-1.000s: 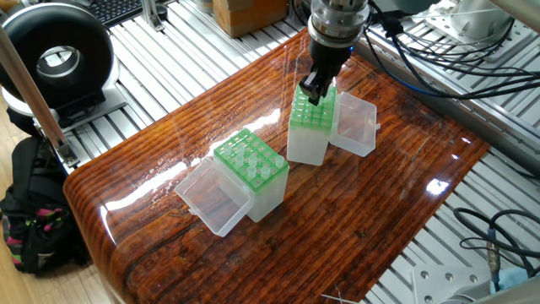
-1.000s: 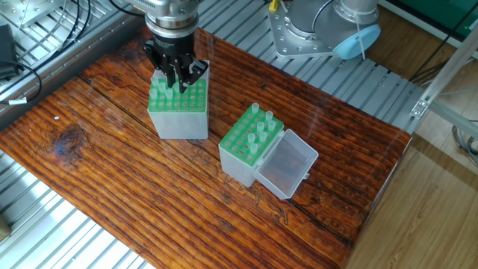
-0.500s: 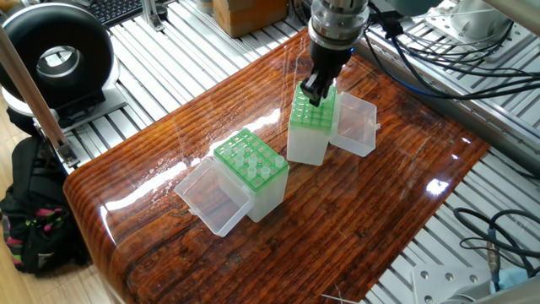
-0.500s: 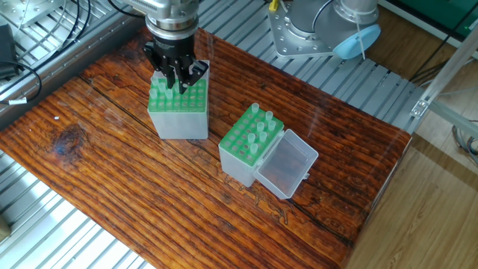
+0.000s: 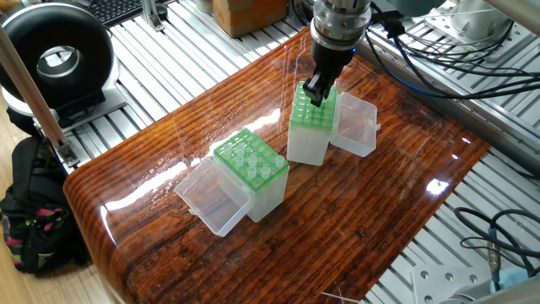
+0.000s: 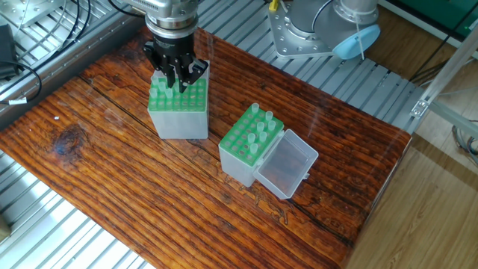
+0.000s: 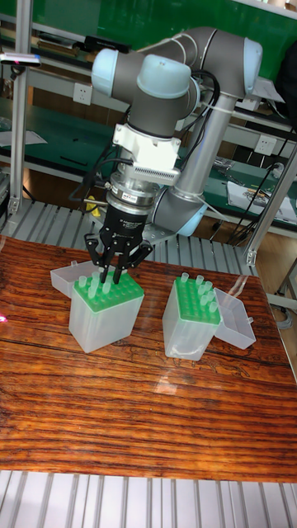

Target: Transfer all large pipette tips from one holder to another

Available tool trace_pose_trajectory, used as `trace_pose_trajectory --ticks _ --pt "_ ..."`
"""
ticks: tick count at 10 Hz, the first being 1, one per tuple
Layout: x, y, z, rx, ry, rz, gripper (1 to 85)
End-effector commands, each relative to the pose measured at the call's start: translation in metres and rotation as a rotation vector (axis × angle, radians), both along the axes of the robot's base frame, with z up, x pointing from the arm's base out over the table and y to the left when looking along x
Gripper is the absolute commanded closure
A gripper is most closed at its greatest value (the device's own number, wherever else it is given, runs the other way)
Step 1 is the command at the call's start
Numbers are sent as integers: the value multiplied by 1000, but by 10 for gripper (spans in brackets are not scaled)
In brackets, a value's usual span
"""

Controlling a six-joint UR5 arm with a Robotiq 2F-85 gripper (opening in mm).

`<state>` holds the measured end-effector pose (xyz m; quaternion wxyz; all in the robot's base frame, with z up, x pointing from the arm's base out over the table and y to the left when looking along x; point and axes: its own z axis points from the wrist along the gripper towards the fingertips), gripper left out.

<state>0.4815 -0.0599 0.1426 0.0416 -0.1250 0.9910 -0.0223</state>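
Plainly, everything turned on what stood straight beneath the fingertips. The gripper (image 6: 177,77) hung point-down over the green-topped rack (image 6: 178,110) at the far end of the wooden table (image 6: 112,179), its dark fingers (image 7: 106,262) drawn close together and reaching right down to the green grid. From where I stood I could not tell whether a tip was pinched between them or whether they were merely closing in on one; the fingers hid whatever sat at that spot.

The large pipette tips (image 6: 259,127) that showed clearly were in the second rack (image 6: 250,146), well off to one side of the fingers and lower than the wrist. They stood upright in their holes, round open tops upward, so their long axis ran the same way as the gripper's. A few whitish tops (image 7: 85,283) also poked up from the rack just beside the fingertips, in the tall view.

Each rack had its clear hinged lid (image 6: 285,167) thrown open and hanging down away from the grid, so nothing stood between the two racks.

My judgement was that any lift or push had to run straight along that vertical line; a sideways drift would have caught the neighbouring tops.
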Motion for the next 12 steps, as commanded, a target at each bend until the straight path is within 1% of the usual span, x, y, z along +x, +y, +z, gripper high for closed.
trace_pose_trajectory --ticks 1,3,5,8,12 --pt "1 1 0 14 -7 8 577" --pt "4 4 -2 20 -13 9 590" --pt "6 7 -2 25 -14 7 620" --pt "9 9 0 24 -15 1 643" --pt "8 9 4 25 -12 1 650"
